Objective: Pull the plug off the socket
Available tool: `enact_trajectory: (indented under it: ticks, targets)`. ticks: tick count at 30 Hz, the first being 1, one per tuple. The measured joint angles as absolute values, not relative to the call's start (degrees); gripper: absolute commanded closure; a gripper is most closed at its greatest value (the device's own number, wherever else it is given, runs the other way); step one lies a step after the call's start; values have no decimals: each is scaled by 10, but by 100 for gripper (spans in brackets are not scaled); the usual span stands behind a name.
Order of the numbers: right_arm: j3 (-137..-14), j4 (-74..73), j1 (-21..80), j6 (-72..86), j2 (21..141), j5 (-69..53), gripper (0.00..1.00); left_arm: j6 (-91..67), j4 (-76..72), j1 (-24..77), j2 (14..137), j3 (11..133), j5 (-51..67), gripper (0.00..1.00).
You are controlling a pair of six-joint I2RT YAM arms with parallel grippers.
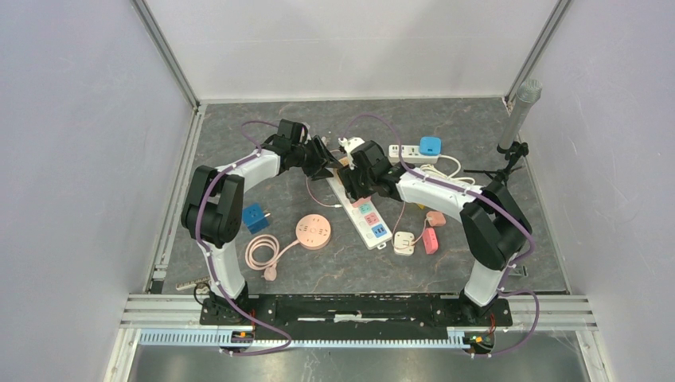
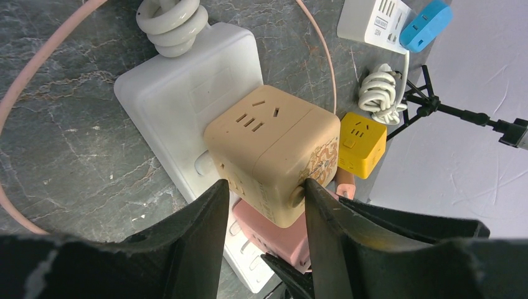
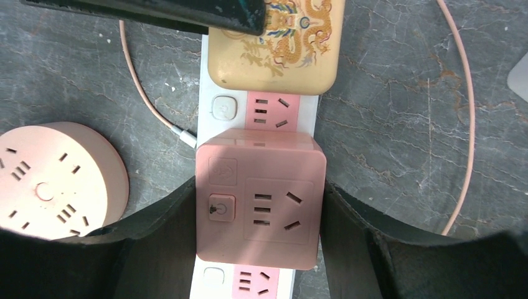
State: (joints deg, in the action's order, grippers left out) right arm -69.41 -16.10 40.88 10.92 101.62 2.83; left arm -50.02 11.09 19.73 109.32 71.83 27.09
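I see the white power strip point(image 1: 364, 211) mid-table. The beige cube plug point(image 2: 274, 156) sits on the strip near its cord end. The pink cube plug point(image 3: 260, 199) is seated further along the strip, one bare outlet between them. My left gripper point(image 2: 264, 187) pinches the beige cube plug by opposite sides. My right gripper point(image 3: 258, 185) clamps the pink cube plug likewise. A round pink socket point(image 3: 56, 180) lies just left of the strip.

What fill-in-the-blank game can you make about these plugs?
The left end effector straddles the beige cube with a ___ painted on it.
The right end effector straddles the pink cube, plugged into the power strip, whose casing is ___.
The round socket is ___.
Missing words: dragon, white, pink.
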Motion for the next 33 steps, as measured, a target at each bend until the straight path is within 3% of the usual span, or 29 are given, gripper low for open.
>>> enact_trajectory:
  ticks: [4,13,20,29,33]
  targets:
    - [-694,-161,392,123,1016,-10,100,-500,111,197,1093,718,271,47]
    - [-706,-186,429,98,1017,61,100,-494,121,197,1093,722,272,47]
    - [-706,-186,401,113,1016,13,100,-485,125,197,1093,724,271,47]
    - [-713,-201,428,90,1016,72,100,-484,128,197,1093,725,272,48]
    - [-715,-203,404,96,1011,28,100,-484,131,197,1093,728,272,48]
